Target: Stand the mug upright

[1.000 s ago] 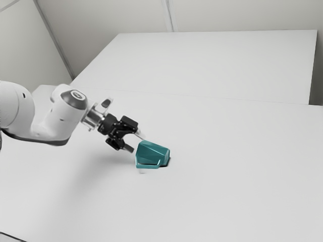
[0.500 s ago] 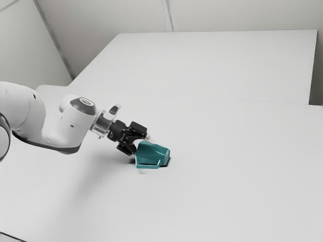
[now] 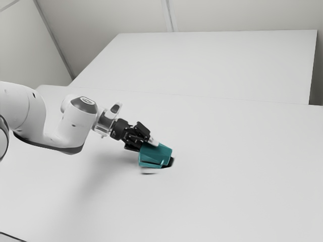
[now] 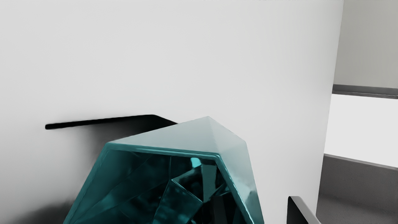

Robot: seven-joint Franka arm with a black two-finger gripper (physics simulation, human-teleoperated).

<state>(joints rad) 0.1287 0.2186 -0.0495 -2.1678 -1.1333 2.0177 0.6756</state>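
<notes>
Hand (image 3: 147,146): at the mouth end of the mug (image 3: 158,153), coming in from the exterior view's left, angled down. Its fingers (image 4: 303,212) are parted, moderately wide by my reading; the outer one stands off the mug's side, with bare bench (image 3: 227,171) seen in the gap. No closed grip noted. The other finger appears to reach into the mouth, presumably so that the wall can be pinched from both sides.

Mug: next rightward, tipped on its side, mouth toward the hand, base toward the exterior view's right. Whether its whole side rests on the bench, cannot tell. It is not upright. This pose suits a rim hold: judged next, close on the wall, then turn the base down. Risk: the angled wall may slip, or the mug may roll.
</notes>
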